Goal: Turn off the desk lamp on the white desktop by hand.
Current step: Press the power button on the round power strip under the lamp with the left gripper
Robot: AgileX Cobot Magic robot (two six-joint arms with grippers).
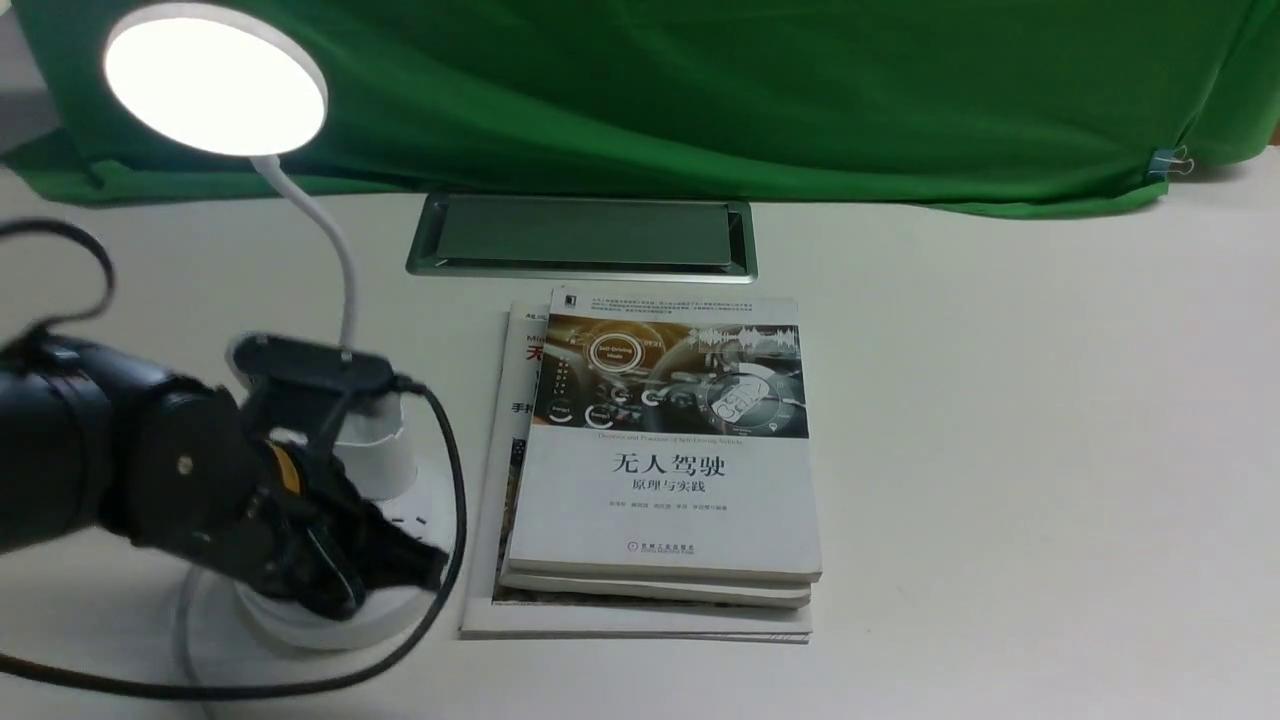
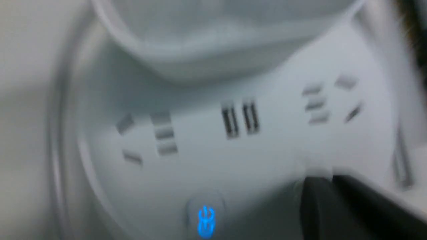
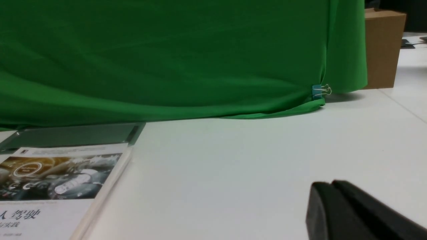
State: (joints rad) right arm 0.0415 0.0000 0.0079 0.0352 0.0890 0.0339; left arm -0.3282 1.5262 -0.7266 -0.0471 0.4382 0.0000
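One lit lamp (image 1: 215,80) stands at the left of the white table (image 1: 1000,450), its round flat head glowing bright white near the green cloth (image 1: 700,90). The robot's left arm (image 1: 190,480) reaches in from the left edge, with a yellow ring (image 1: 284,468) near its wrist and a loose black cable (image 1: 455,480) looping around its front. The left claw (image 2: 330,180) is low over the lamp's round base (image 1: 330,625); its two fingers are narrow, brought together with nothing seen between them. Whether they touch the base, I cannot tell. The left wrist view shows sockets (image 2: 239,119) in the base and a button (image 2: 206,221) with a blue lit mark. The lamp's thin neck (image 1: 345,270) bends down to the cup (image 1: 375,455) on the base.

Just right of the lamp lies a stack of books (image 1: 665,500), the top one with a dark car picture on its cover. Beyond the stack is a framed hatch (image 1: 585,232) in the table. Farther right, a clip (image 1: 1163,165) grips the cloth's lower edge. In the right wrist view, the right claw (image 3: 332,183) is narrow too, its fingertips together over the table, and a brown box (image 3: 383,50) stands beside the cloth.
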